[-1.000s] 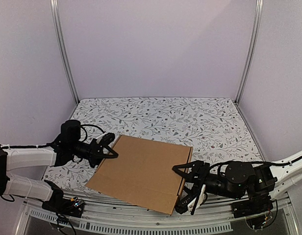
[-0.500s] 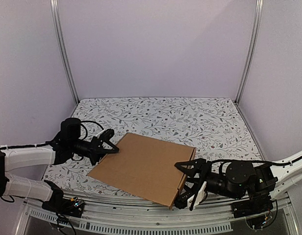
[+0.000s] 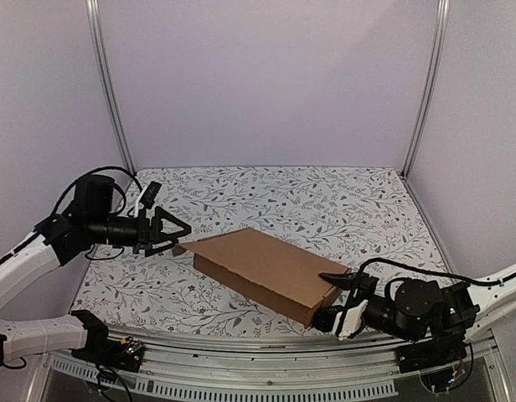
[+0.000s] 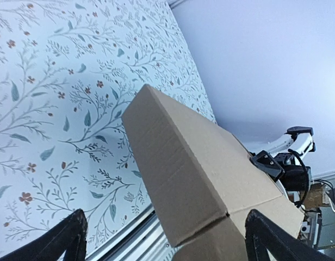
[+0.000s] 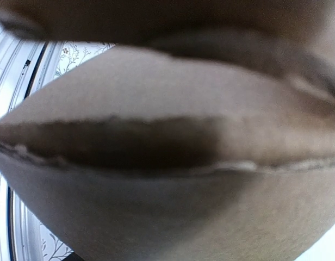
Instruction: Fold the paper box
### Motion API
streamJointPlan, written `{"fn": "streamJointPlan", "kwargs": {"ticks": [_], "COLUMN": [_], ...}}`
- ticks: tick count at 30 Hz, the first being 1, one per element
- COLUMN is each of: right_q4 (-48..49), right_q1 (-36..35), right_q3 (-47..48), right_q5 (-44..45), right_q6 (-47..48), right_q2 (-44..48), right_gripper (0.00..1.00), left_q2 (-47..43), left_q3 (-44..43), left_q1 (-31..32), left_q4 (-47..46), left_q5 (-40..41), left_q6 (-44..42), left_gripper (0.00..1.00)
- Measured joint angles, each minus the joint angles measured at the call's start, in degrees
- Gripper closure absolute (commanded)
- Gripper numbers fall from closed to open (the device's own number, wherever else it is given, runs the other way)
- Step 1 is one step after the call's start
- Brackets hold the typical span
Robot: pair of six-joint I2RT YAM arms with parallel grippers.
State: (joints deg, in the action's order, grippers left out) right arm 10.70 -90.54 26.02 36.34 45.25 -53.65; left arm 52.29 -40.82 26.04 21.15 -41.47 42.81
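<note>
The paper box (image 3: 266, 268) is a closed, flat brown cardboard box held up slantwise over the near part of the floral table. Its left corner points at my left gripper (image 3: 176, 234), which is open wide. In the left wrist view the paper box (image 4: 200, 163) runs between the two black fingertips (image 4: 67, 239), and neither touches it. My right gripper (image 3: 333, 299) is clamped over the box's near right corner, one finger above and one below. Blurred cardboard (image 5: 167, 217) fills the right wrist view and hides that gripper's fingers.
A floral cloth (image 3: 325, 205) covers the table. Purple walls close it in on three sides, with aluminium posts (image 3: 111, 92) at the back corners. A metal rail (image 3: 241, 373) runs along the near edge, just below the box's right end.
My left gripper opened, let go of the box's left edge and lifted back to the left. The box swung round with its near right corner in my right gripper, which shifted right.
</note>
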Motion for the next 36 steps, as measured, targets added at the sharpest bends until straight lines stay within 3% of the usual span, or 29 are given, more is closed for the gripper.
{"fn": "streamJointPlan", "kwargs": {"ticks": [6,11,17,27,36], "right_q4": [-0.57,-0.33,3.67,17.07,28.35], "right_q1": [6.16,17.57,25.16,30.71,33.35], "right_q3": [-3.23,-4.37,-4.7,-4.55,-4.57], "right_q5": [-7.3,-21.16,-38.49,-55.89,-60.46], "right_q6": [-12.52,-22.34,-30.03,-33.24,-34.29], "right_q2": [3.21,3.91,-1.31,-15.3,-24.44], "right_gripper": [0.6,0.6,0.62,0.64,0.68], "left_q2": [-7.69,-9.86,-13.0,-9.49,-9.09], "left_q3": [-2.95,-3.04,-2.14,-1.33,-1.05], "left_q1": [-0.02,-0.02,-0.02,-0.02,2.4], "left_q4": [7.72,9.75,7.87,5.55,6.84], "left_q5": [11.3,13.99,13.92,13.33,14.58], "left_q6": [-6.1,-9.03,-10.43,-12.74,-12.81], "left_gripper": [0.0,0.01,0.0,0.0,0.05]}}
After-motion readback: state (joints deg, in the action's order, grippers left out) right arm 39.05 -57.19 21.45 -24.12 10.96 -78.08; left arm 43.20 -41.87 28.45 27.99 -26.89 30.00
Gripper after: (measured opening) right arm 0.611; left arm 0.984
